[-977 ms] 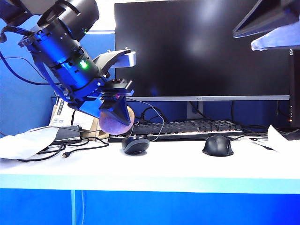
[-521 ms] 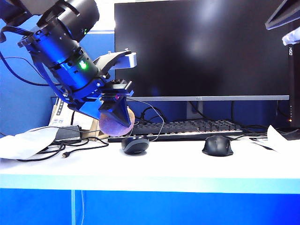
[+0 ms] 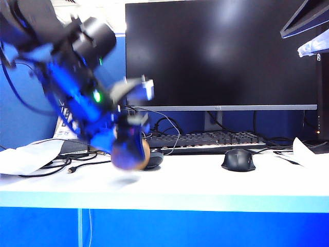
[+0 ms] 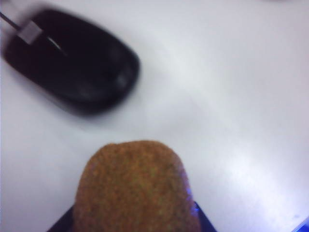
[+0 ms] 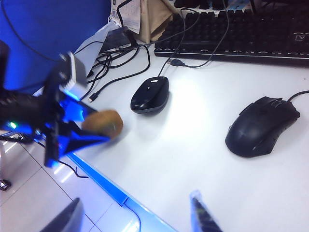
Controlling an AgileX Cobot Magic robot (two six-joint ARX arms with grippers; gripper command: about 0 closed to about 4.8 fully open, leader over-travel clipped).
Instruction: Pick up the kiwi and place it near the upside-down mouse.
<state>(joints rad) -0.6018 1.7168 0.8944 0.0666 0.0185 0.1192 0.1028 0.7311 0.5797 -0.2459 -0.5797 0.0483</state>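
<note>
The left gripper (image 3: pixel 128 149) is clamped on the kiwi (image 3: pixel 130 153), holding it low over the white table (image 3: pixel 205 180), just in front of and beside the upside-down mouse (image 5: pixel 150 94). The right gripper (image 5: pixel 137 217) hangs high on the right, its fingers partly open and empty. A black upright mouse (image 3: pixel 239 160) sits to the right, before the keyboard (image 3: pixel 205 140).
</note>
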